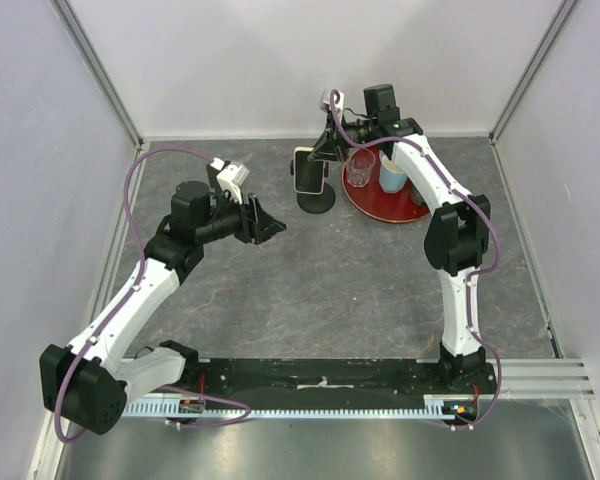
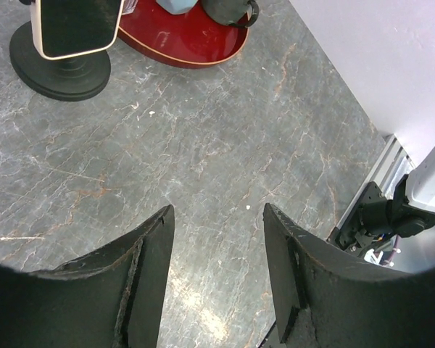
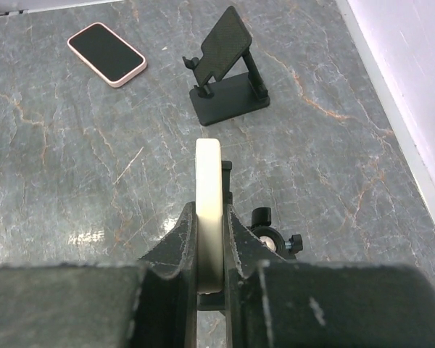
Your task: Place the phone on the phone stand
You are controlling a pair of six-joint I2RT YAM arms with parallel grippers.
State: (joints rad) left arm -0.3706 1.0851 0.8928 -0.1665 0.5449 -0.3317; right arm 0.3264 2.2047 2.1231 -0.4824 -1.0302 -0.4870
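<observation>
A cream-cased phone (image 1: 307,170) stands upright at the head of a black round-based phone stand (image 1: 316,203) at the back middle of the table. My right gripper (image 1: 325,150) is shut on the phone's edge. In the right wrist view the cream edge (image 3: 209,174) sits between the fingers of the right gripper (image 3: 209,210), with the stand's knob (image 3: 264,235) just below. The left wrist view shows the phone's dark screen (image 2: 76,25) above the stand base (image 2: 58,69). My left gripper (image 1: 270,225) is open and empty (image 2: 217,217), above bare table left of the stand.
A red tray (image 1: 385,205) right of the stand holds a glass (image 1: 359,168) and a light blue cup (image 1: 392,175). The right wrist view also shows a pink-cased phone (image 3: 106,53) lying flat and a black folding stand (image 3: 227,69). White walls enclose the table.
</observation>
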